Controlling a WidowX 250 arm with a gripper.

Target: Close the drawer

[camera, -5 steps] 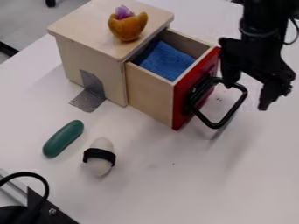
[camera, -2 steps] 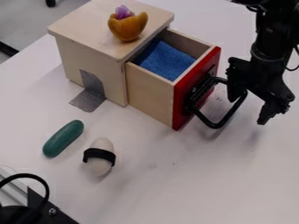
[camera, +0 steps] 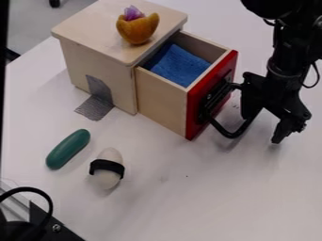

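The hand (camera: 261,127) hangs down at the frame's right, fingers wide apart, one overlapping the drawer's black handle (camera: 232,134); whether they touch is unclear.

Drawer front (camera: 196,104) is showing red, handle (camera: 232,135) and gripper (camera: 262,128) black, cloth (camera: 179,65) blue. Box (camera: 94,35) is showing pale wood; strip (camera: 96,106), finely hatched grey. Capsule shape (camera: 68,149) is reading green, egg shape (camera: 108,154) off-white with black band (camera: 108,165), cup (camera: 136,32) orange-yellow.

A white table (camera: 195,202) stands above a grey floor (camera: 31,23)
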